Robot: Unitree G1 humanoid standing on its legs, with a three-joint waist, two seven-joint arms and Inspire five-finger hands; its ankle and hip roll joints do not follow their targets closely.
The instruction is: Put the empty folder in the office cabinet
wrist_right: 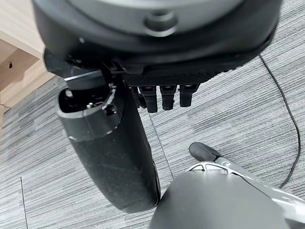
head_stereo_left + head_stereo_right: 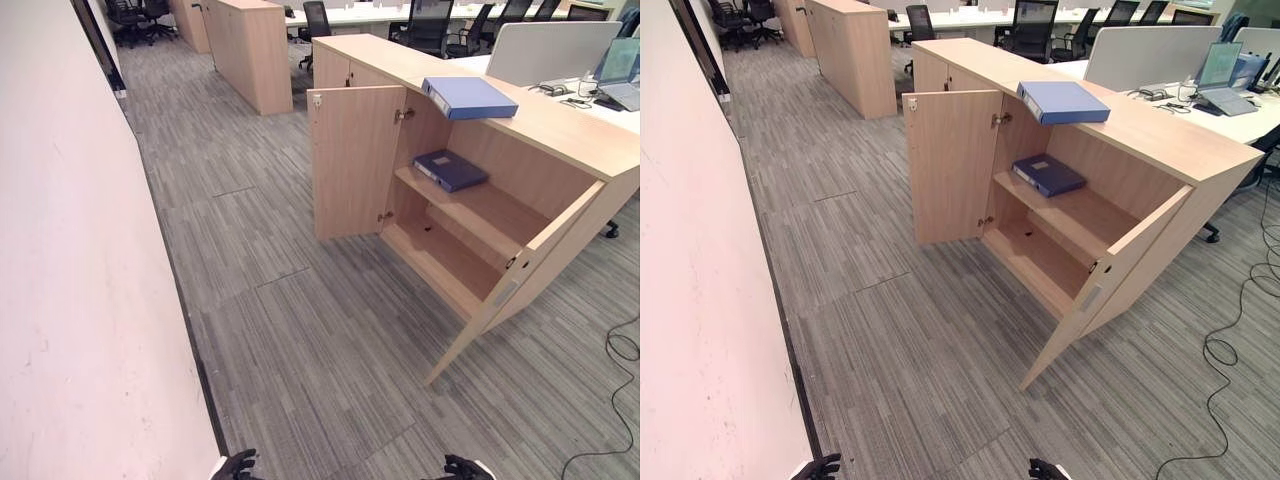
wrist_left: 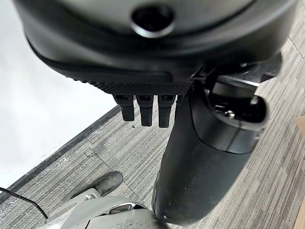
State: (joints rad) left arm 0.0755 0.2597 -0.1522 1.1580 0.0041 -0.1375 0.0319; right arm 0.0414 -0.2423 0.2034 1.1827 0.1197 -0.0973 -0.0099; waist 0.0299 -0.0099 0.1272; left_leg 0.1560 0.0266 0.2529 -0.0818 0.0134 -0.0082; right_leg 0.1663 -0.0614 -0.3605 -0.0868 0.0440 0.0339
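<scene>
A light-blue folder (image 2: 470,97) lies flat on top of the wooden office cabinet (image 2: 560,135), near its front edge. Both cabinet doors stand open, the left door (image 2: 352,175) swung wide and the right door (image 2: 520,275) angled toward me. Inside, a dark-blue folder (image 2: 450,169) lies on the upper shelf (image 2: 480,210); the bottom shelf (image 2: 440,262) is bare. My left hand (image 2: 238,466) and right hand (image 2: 468,468) hang low, far from the cabinet. In the wrist views the left hand's fingers (image 3: 145,109) and the right hand's fingers (image 1: 162,98) are relaxed and hold nothing.
A white wall (image 2: 70,250) runs along my left. Grey carpet (image 2: 300,330) spreads between me and the cabinet. Behind the cabinet are desks with a laptop (image 2: 625,80) and a white screen (image 2: 550,50). Another cabinet (image 2: 250,50) and office chairs (image 2: 430,25) stand farther back.
</scene>
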